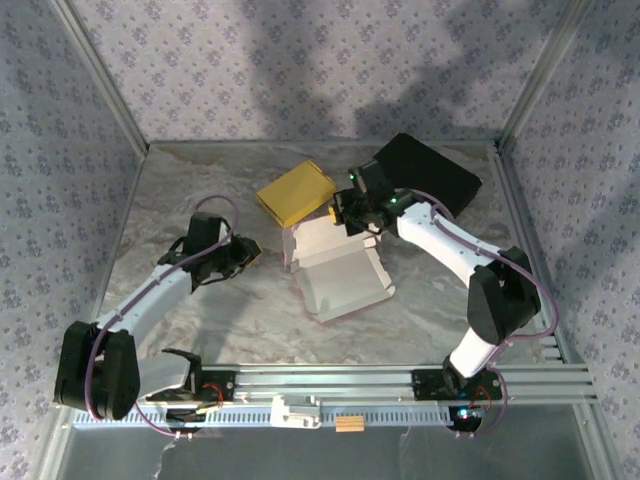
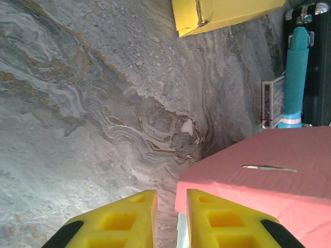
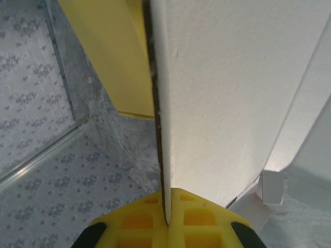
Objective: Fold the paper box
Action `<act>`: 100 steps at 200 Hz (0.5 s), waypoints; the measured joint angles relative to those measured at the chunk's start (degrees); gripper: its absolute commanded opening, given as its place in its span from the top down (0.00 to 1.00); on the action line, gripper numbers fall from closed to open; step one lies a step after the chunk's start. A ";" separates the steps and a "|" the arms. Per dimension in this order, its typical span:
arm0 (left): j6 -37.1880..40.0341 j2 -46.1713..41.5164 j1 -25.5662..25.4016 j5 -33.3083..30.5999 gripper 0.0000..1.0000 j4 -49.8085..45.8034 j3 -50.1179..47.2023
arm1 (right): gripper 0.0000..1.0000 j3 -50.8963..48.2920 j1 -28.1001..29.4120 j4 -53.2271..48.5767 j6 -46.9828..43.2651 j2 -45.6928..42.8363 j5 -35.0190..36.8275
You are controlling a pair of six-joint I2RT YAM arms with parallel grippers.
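From above, the paper box (image 1: 340,275) sits mid-counter (image 1: 200,180), half-formed, one white panel standing up at its far side. The right gripper (image 1: 350,213) is right at that upright panel. A yellow box (image 1: 295,192) lies just behind the paper box, and a flat black case (image 1: 440,170) sits further back on the right. The left gripper (image 1: 243,252) hangs left of the paper box, a little apart from it.

Over to the left wrist: the left gripper (image 2: 171,199) has its yellow fingers nearly together, a thin gap between them. The paper box's pink face (image 2: 269,175) is just beside the right finger. The yellow box (image 2: 227,13) is up at the top edge.

Right wrist now: the right gripper (image 3: 166,206) is pressed together on the edge of the paper box's white panel (image 3: 227,93), pinching it upright. The yellow box (image 3: 114,51) is just behind that panel.
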 measured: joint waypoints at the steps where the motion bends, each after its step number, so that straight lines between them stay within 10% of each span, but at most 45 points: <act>1: 0.04 0.00 0.04 0.00 0.77 -0.04 0.00 | 1.00 -0.17 0.09 0.26 -0.04 -0.04 0.09; 100: 15.56 0.00 1.73 -1.22 0.78 -0.55 -0.02 | 1.00 -21.90 2.05 40.65 -9.14 0.61 -1.81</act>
